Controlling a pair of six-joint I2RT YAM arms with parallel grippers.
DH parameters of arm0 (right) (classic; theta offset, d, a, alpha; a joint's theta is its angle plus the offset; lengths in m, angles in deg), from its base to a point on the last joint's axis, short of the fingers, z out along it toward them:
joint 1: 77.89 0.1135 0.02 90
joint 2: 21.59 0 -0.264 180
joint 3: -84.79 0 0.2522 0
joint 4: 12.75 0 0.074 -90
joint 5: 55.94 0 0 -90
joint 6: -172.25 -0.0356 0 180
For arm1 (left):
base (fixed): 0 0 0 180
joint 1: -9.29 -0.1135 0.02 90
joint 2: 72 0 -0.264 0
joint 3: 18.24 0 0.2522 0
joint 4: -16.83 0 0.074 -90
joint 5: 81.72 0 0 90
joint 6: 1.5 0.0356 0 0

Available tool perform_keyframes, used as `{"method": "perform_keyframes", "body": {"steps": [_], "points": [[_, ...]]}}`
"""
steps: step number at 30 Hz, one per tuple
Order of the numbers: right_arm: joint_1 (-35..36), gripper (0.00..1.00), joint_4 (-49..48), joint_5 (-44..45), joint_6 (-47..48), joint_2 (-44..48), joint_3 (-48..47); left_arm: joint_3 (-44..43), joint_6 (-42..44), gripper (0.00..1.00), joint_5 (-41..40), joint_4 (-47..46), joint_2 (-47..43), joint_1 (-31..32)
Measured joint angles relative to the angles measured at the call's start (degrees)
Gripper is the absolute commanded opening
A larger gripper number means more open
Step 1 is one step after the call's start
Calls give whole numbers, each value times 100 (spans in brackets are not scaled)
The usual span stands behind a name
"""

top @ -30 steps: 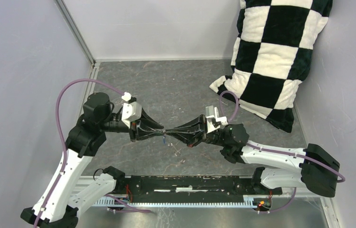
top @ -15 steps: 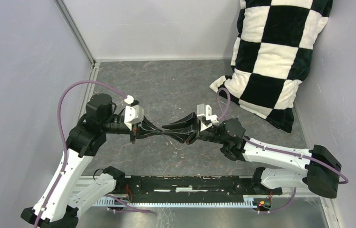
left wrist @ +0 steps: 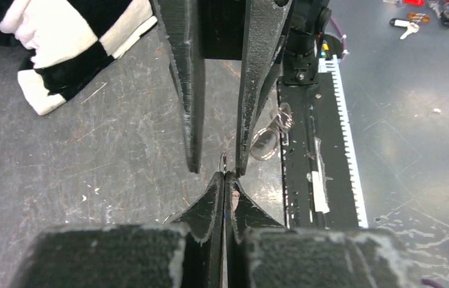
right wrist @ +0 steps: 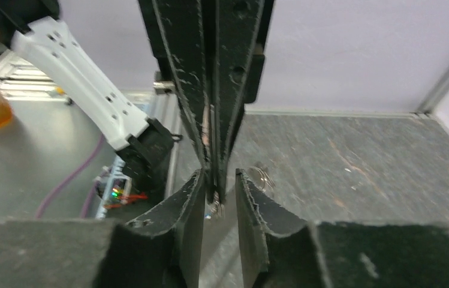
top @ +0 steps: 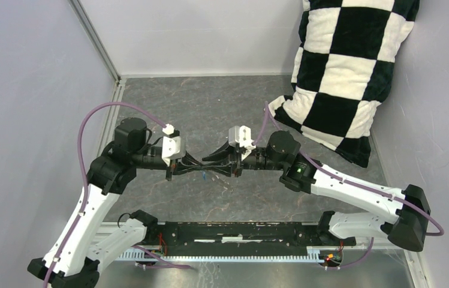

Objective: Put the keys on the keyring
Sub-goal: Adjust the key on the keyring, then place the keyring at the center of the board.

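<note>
The left hand [left wrist: 225, 183] is pinched fully shut. A sliver of dark wire stands out edge-on just past its tips. I take this to be the keyring [left wrist: 224, 163], held above the table [top: 210, 108] between the two arms. The right hand [right wrist: 220, 179] faces it tip to tip, its jaws narrowly parted and straddling the left tips, gripping nothing that I can make out. In the top view a speck of blue, most likely the key [top: 202, 174], sits just under the meeting point. Whether it hangs on the wire or is clamped I cannot tell.

The step in hand looks like threading or re-gripping at the ring. To do it well, the left hand should clamp firmly and hold motionless, so the wire cannot swivel. The right hand should close only once its piece lies squarely between the pads, then travel slowly along the wire, not across it. Sideways force would twist the ring out of the pinch. Two bright rings [left wrist: 267, 141] hang in the air near the hands.
</note>
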Motion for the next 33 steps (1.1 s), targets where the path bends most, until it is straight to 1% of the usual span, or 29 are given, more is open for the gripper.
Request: {"method": "perform_keyframes", "body": {"steps": [4,7,9,10,13,15,17,18,19,20,22,23,25,27,28,29,31,33], "points": [[-129,47,433,417,264,199,142,212,404,2,-118,-61,42,2],[-323,60,592,940,365,682,658,684,728,2,-240,-232,127,2],[-435,75,623,1325,393,1029,1045,1067,857,2,-345,-404,302,7],[-483,97,616,1497,389,1167,1222,1246,927,2,-420,-525,503,7],[-577,98,599,2048,356,1462,1766,1491,1095,2,-640,-833,1224,7],[-640,98,590,2398,343,1567,2133,1510,1217,2,-804,-968,1779,7],[-691,98,570,2734,262,1648,2500,1397,1331,4,-975,-1029,2465,7],[-717,98,568,2924,225,1690,2688,1252,1357,5,-824,-1038,2785,-4],[-737,98,568,3093,177,1727,2835,1010,1397,7,-837,-1084,3051,-4],[-745,98,568,3228,140,1759,2942,778,1447,11,-929,-1172,3298,0],[-774,98,514,3541,70,1825,3141,363,1510,15,-1084,-1281,3799,22],[-778,98,459,3665,50,1849,3200,155,1513,23,-1185,-1327,4063,33],[-780,98,317,3897,17,1886,3303,-289,1532,50,-1390,-1346,4599,70],[-780,98,153,4061,4,1895,3383,-616,1589,72,-1606,-1290,5112,101],[-785,98,94,4142,0,1891,3414,-732,1587,92,-1694,-1255,5342,114],[-789,98,26,4216,-13,1878,3445,-831,1563,99,-1766,-1196,5532,120],[-820,98,-74,4369,-35,1818,3475,-1040,1429,100,-1895,-1056,5849,133],[-852,98,-155,4544,-39,1755,3491,-1220,1300,100,-2004,-986,5978,133]]}}
